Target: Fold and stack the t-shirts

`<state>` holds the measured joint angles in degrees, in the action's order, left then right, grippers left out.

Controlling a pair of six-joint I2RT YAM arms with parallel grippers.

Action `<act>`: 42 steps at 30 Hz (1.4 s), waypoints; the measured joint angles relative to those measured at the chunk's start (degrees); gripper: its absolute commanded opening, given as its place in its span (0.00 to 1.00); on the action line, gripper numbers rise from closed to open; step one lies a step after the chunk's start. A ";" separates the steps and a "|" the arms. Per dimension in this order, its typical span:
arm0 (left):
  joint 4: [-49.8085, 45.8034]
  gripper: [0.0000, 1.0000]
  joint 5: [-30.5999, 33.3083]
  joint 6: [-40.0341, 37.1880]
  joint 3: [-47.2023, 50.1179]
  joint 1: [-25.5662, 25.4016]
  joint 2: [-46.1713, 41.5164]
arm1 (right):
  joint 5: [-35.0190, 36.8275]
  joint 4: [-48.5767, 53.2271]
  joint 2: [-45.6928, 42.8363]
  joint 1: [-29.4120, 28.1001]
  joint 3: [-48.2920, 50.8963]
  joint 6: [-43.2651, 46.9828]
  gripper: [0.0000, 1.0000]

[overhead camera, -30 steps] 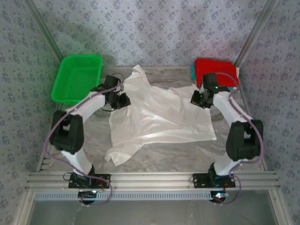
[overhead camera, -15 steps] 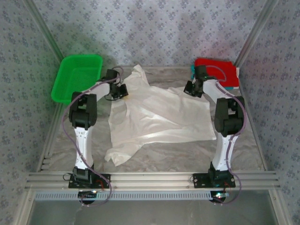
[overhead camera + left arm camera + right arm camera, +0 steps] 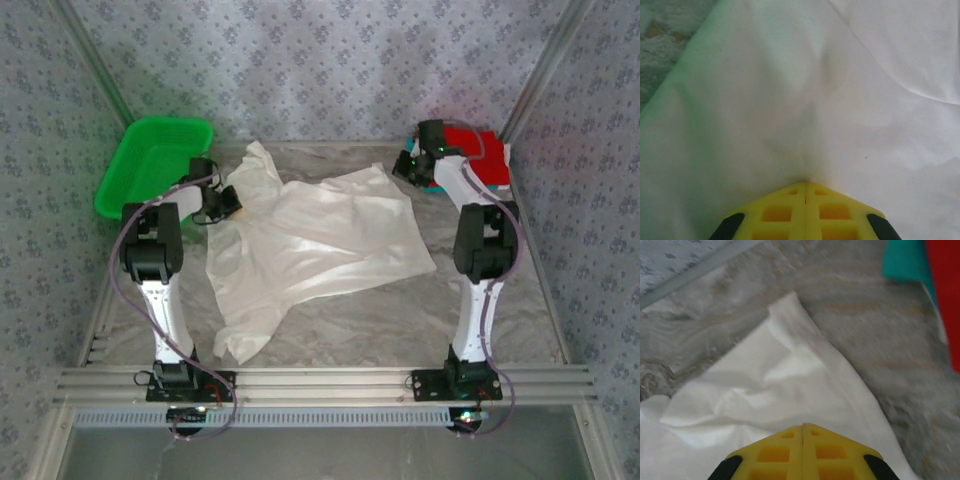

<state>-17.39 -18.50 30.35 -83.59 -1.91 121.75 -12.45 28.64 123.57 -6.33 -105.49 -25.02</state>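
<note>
Jaws, left: left gripper [image 3: 805, 184] had its jaws pressed together on a pinch of the white t-shirt [image 3: 320, 235], with cloth puckering into the tips.
Jaws, right: right gripper [image 3: 803, 426] had its jaws almost together above the shirt's far right corner. Cloth ran under the tips but was not nipped there.
Item: white t-shirt, spread open and rumpled across the middle of the surface [image 3: 400, 325], between the two arms. One sleeve trailed toward the near edge.
Handling: judged light, limp and thin. It would sag and crease wherever unsupported, drag across the surface rather than slide cleanly, and slip from a shallow pinch.
Hold points: judged best at the outer edges, at a shoulder seam or hem corner, one for each arm, with several layers bitten and tension kept between the two grips. A mid-panel pinch, as on the left, would tent the cloth.
Stack: folded red shirt [image 3: 478, 150] lay at the far right corner, with a teal shirt [image 3: 902, 260] beneath it. Both sat just beside the right gripper.
Basket: green plastic basket [image 3: 150, 170] stood at the far left, near the left gripper and close to the shirt's left edge.
Obstruction: nothing lay on the shirt. The stack and basket crowded the far corners, so a wide sweep risked nudging either.
</note>
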 measured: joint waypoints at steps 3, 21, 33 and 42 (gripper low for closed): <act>-1.68 0.00 0.20 -0.76 -2.36 -0.63 1.20 | 0.09 0.33 5.05 -1.05 -6.36 1.14 0.24; -4.35 0.00 0.24 -1.38 -6.14 -3.41 3.19 | 9.94 15.87 29.33 -4.68 -37.40 10.84 0.18; -5.01 0.00 0.26 -1.36 -7.15 -3.41 3.80 | 13.94 16.70 29.20 -2.43 -41.16 10.93 0.00; -5.46 0.00 0.28 -1.33 -11.69 -3.52 6.56 | 16.87 19.08 23.26 1.95 -40.06 6.93 0.37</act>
<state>-22.85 -18.22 29.02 -95.29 -5.43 128.31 4.43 47.72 146.82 -4.38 -145.56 -18.09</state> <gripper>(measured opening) 0.044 0.077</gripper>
